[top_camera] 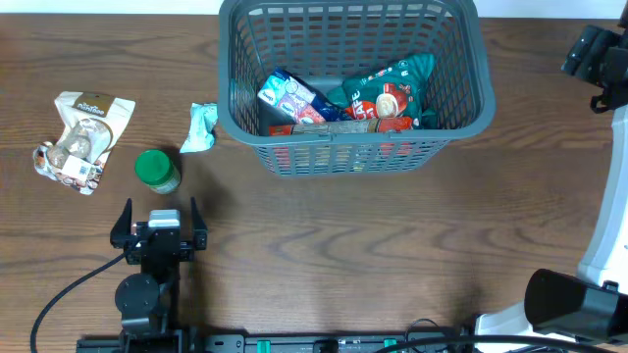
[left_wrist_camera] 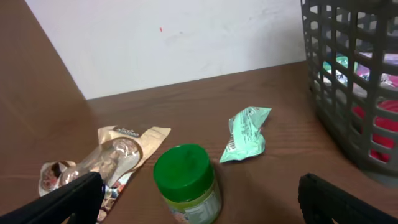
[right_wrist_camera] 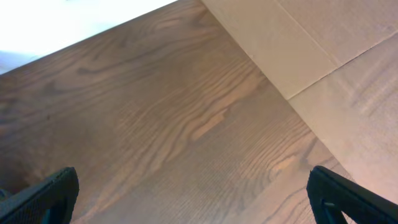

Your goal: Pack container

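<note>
The dark grey lattice basket (top_camera: 471,78) stands at the back middle of the table and holds several packets, among them a teal one (top_camera: 397,83) and a blue-white one (top_camera: 289,98). Its wall shows in the left wrist view (left_wrist_camera: 354,81). My left gripper (top_camera: 160,213) is open and empty, just in front of a green-lidded jar (top_camera: 157,169), which shows between the fingers in the left wrist view (left_wrist_camera: 186,180). My left gripper's fingers (left_wrist_camera: 199,202) do not touch the jar. My right gripper (right_wrist_camera: 193,199) is open over bare table; in the overhead view only the arm (top_camera: 599,59) shows.
A small mint-green packet (top_camera: 200,127) (left_wrist_camera: 247,134) lies left of the basket. A beige pouch with clear wrapping (top_camera: 83,137) (left_wrist_camera: 106,155) lies at the far left. A cardboard-coloured surface (right_wrist_camera: 336,68) borders the table in the right wrist view.
</note>
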Tool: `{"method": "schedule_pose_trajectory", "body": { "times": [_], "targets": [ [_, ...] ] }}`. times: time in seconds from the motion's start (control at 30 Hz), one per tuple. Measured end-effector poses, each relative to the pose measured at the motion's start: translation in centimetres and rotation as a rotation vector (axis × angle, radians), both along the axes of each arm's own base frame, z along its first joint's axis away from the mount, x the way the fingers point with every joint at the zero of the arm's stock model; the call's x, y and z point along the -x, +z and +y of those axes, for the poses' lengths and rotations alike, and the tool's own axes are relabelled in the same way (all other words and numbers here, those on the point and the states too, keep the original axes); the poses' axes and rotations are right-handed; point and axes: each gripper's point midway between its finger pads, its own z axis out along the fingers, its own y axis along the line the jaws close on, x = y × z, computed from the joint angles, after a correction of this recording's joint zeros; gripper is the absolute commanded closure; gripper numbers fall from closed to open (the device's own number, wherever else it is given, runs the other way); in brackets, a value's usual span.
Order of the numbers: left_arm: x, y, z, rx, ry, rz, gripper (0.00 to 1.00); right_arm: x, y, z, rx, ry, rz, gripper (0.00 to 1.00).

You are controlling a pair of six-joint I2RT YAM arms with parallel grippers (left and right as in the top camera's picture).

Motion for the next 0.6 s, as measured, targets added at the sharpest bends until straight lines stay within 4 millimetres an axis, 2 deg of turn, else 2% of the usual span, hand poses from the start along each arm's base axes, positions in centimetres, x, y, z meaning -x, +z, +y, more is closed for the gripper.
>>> {"method": "schedule_pose_trajectory", "body": {
  "times": [0.2, 0.47, 0.6],
  "targets": [
    [-0.01, 0.00, -0.09, 0.085, 0.004, -0.008, 0.01, 0.00, 0.00, 0.00, 0.000, 0.000, 0.000, 0.01],
    [-0.01, -0.01, -0.13, 0.448, 0.043, -0.043, 0.01, 0.01, -0.01, 0.00, 0.000, 0.000, 0.000, 0.01],
    [-0.01, -0.01, -0.12, 0.539, 0.054, -0.052, 0.01, 0.00, 0.00, 0.00, 0.000, 0.000, 0.000, 0.01]
  ]
}}
